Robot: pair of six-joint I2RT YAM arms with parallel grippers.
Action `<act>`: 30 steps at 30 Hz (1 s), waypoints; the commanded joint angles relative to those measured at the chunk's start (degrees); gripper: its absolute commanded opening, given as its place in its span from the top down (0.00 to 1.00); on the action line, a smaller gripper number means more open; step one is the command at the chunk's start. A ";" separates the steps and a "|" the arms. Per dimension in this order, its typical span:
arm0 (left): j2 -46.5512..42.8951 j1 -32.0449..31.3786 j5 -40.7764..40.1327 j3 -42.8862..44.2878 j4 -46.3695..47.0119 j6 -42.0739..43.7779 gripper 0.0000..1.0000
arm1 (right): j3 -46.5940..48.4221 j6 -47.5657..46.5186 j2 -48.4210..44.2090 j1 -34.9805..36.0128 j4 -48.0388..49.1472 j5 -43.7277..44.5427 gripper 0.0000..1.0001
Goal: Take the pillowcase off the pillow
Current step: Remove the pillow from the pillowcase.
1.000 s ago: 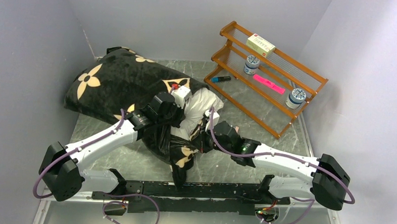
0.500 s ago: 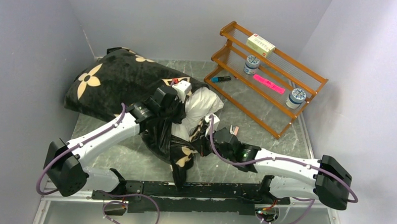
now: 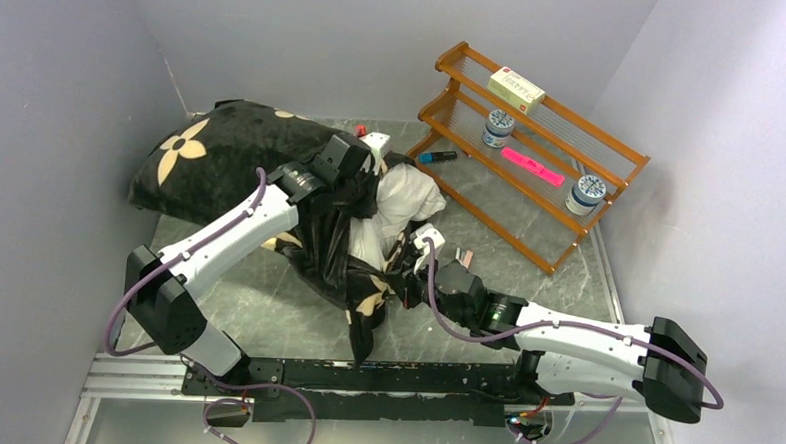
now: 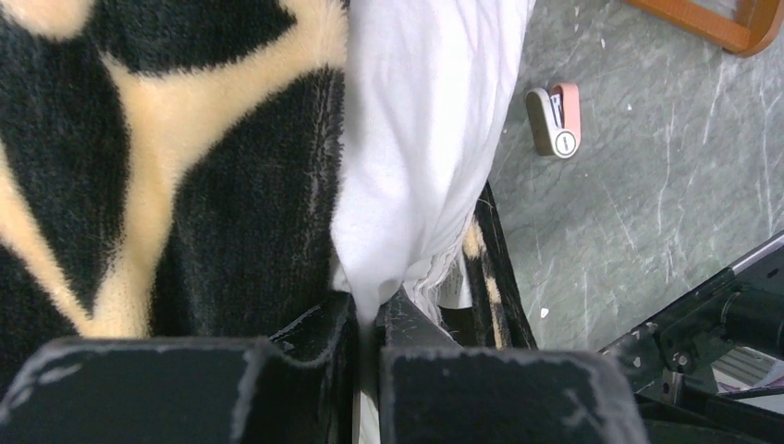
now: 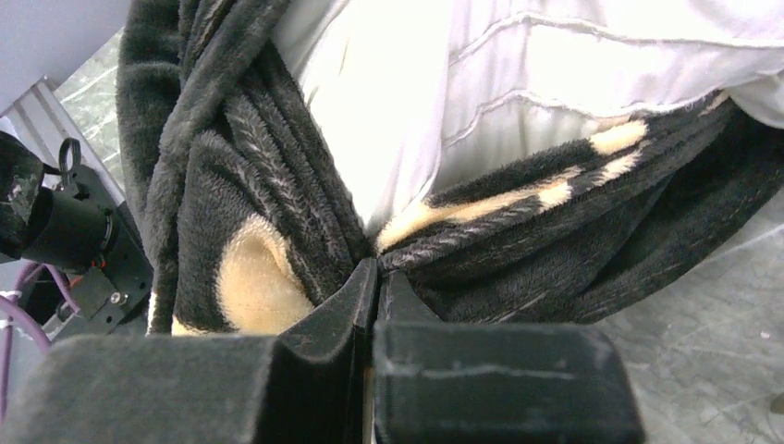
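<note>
Since a second ago, the left end effector (image 4: 367, 314) has moved farther from the arm bases, toward the back wall. Its jaws are narrow, pinching white fabric of the pillow (image 4: 416, 139), with the black flowered pillowcase (image 4: 231, 213) touching its left side. The right end effector (image 5: 374, 277) is clamped on a pillowcase fold, the bared pillow just beyond its fingertips, above the grey desk (image 4: 647, 185).
</note>
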 commanded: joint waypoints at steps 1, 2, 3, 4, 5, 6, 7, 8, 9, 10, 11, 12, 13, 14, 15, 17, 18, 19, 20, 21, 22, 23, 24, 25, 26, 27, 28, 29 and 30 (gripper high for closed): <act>-0.81 5.94 -9.43 12.03 22.47 0.33 0.95 | -3.73 -3.65 1.32 5.76 -11.97 -11.98 1.00; -0.40 6.30 -9.53 12.66 22.49 0.15 0.95 | -3.74 -3.90 1.71 5.86 -11.61 -11.13 1.00; -0.10 6.63 -9.74 12.76 23.01 -0.01 0.95 | -3.75 -4.42 1.86 6.23 -11.26 -10.62 1.00; 0.04 6.93 -10.11 12.73 23.74 -0.06 0.95 | -3.86 -4.75 1.78 6.76 -11.13 -9.92 1.00; 0.53 7.31 -10.57 12.92 24.22 -0.11 0.95 | -4.07 -5.22 1.39 7.06 -11.12 -9.19 1.00; 1.21 7.69 -10.77 13.40 24.36 0.00 0.95 | -4.48 -5.70 0.90 7.33 -10.41 -8.62 1.00; 2.07 8.19 -10.59 14.15 24.27 -0.05 0.95 | -5.02 -6.26 0.30 7.42 -8.95 -8.39 1.00; 3.22 8.78 -10.23 14.97 24.25 -0.26 0.95 | -5.59 -6.80 -0.19 7.48 -8.37 -7.98 1.00; 4.07 9.43 -9.72 15.68 24.35 -0.55 0.95 | -6.00 -7.14 -0.47 7.47 -7.94 -7.54 1.00; 4.90 10.10 -9.21 16.60 24.45 -0.90 0.95 | -6.31 -7.28 -0.81 7.55 -7.61 -7.03 1.00; 5.75 10.94 -8.66 17.74 24.32 -1.56 0.95 | -6.78 -7.67 -1.13 7.58 -7.17 -6.72 1.00; 6.54 11.71 -8.01 19.33 24.01 -2.02 0.95 | -7.19 -7.91 -1.32 7.61 -6.63 -6.43 1.00; 7.43 12.29 -7.45 21.74 23.84 -2.47 0.95 | -7.78 -8.24 -1.69 7.73 -6.04 -6.27 1.00; 8.29 12.78 -7.22 23.73 23.46 -2.69 0.95 | -8.43 -8.87 -1.91 7.87 -5.13 -6.25 1.00; 9.08 13.09 -7.25 26.09 22.93 -2.75 0.95 | -9.01 -9.25 -1.96 7.99 -4.30 -6.15 1.00; 10.62 13.56 -7.20 30.27 22.05 -3.07 0.95 | -9.89 -10.03 -1.68 8.16 -2.89 -6.01 1.00; 11.06 13.61 -7.02 31.59 21.86 -3.20 0.95 | -10.12 -10.33 -1.33 8.20 -2.29 -5.70 1.00; 11.25 13.63 -6.62 32.15 21.90 -3.47 0.95 | -10.33 -10.63 -0.86 8.28 -1.74 -5.41 1.00; 11.13 13.62 -6.04 31.88 22.21 -3.80 0.95 | -10.44 -11.01 -0.29 8.33 -1.14 -5.01 1.00; 10.59 13.62 -5.33 30.70 22.68 -4.22 0.95 | -10.34 -11.24 0.35 8.29 -0.76 -4.62 1.00; 9.67 13.63 -4.05 28.51 23.59 -4.54 0.95 | -10.07 -10.97 0.82 8.28 -0.60 -3.64 1.00; 8.10 13.55 -2.13 24.92 25.35 -4.88 0.95 | -9.73 -10.17 1.02 8.27 -0.62 -2.73 1.00; 6.13 13.53 -0.47 20.88 27.55 -5.49 0.95 | -9.50 -9.79 0.45 8.21 -0.22 -2.64 1.00; 4.14 13.54 0.59 16.25 29.62 -5.80 0.95 | -9.46 -9.89 -0.04 8.25 0.22 -2.75 1.00; 2.13 13.53 1.48 12.34 30.89 -6.30 0.95 | -9.53 -9.89 -0.87 8.18 0.94 -2.89 1.00; 0.63 13.57 1.90 9.20 31.67 -6.99 0.95 | -9.73 -10.03 -1.42 8.11 1.89 -3.06 1.00; -0.64 13.66 1.66 6.87 32.40 -7.44 0.95 | -9.94 -10.36 -1.48 8.05 2.90 -3.52 1.00; -1.45 13.77 1.24 5.76 32.69 -7.53 0.95 | -10.06 -10.69 -0.92 8.07 3.83 -4.08 1.00; -1.69 13.92 0.95 6.00 32.46 -7.21 0.95 | -9.95 -11.01 0.24 8.09 4.15 -4.84 1.00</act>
